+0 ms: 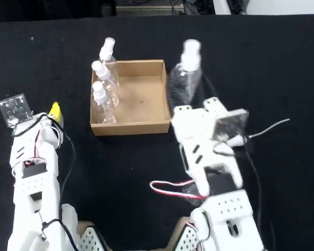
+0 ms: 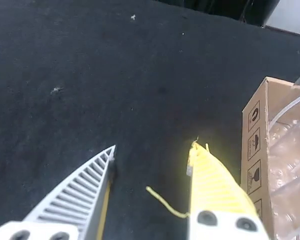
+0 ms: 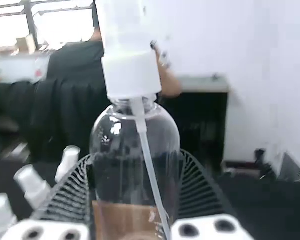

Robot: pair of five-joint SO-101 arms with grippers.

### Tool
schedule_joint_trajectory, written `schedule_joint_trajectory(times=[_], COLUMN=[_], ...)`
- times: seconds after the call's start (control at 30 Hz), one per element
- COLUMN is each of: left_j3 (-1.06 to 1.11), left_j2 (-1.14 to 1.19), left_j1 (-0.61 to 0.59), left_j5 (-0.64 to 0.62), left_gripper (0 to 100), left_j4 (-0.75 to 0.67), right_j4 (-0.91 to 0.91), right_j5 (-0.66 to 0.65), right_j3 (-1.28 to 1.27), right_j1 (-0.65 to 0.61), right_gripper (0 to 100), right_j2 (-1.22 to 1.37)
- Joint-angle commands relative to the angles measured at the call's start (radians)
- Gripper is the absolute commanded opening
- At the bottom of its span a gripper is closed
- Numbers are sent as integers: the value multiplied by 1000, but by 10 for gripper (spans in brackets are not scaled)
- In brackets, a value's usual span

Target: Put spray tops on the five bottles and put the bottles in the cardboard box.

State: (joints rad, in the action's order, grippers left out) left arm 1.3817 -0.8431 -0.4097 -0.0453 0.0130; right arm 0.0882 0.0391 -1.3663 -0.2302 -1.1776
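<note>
Table: We see a table [image 1: 261,63] covered in black, with two white arms at its near edge.

Cardboard box: The open cardboard box [image 1: 130,127] sits mid-table, toward the far edge.

Bottles in the box: Three clear bottles [image 1: 105,78] with white spray tops stand in a row inside the box. They line the wall that faces the table's left edge.

Held bottle: A fourth clear bottle [image 3: 132,150] stands upright with a white spray top [image 3: 130,65] fitted and its thin tube running down inside. From above we find it just outside the box wall that faces the table's right edge, near the box's far corner. It is clear of the table.

Right pincer: The right pincer [image 3: 135,195] grips this bottle's body, one ribbed finger on each side.

Left pincer: The left pincer [image 2: 154,150] is partly open and holds nothing. It has one white finger and one yellow finger. It sits low over bare table toward the left edge, beside the box's outer wall.
</note>
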Motion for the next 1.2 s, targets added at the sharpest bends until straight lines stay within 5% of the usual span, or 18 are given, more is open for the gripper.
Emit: schedule_joint_trajectory(times=[0.0, 0.5, 1.17], left_j3=[8, 44, 44], left_j2=[-5, -2, -2], left_j1=[-7, 7, 7], left_j5=[3, 2, 2], left_gripper=[202, 202, 202], left_j4=[-52, -54, -54], right_j4=[152, 1053, 1125], right_j5=[-3, 5, 0], right_j3=[77, 131, 390], right_j1=[-44, -51, -124], right_gripper=[12, 11, 11], right_j2=[189, 952, 1420])
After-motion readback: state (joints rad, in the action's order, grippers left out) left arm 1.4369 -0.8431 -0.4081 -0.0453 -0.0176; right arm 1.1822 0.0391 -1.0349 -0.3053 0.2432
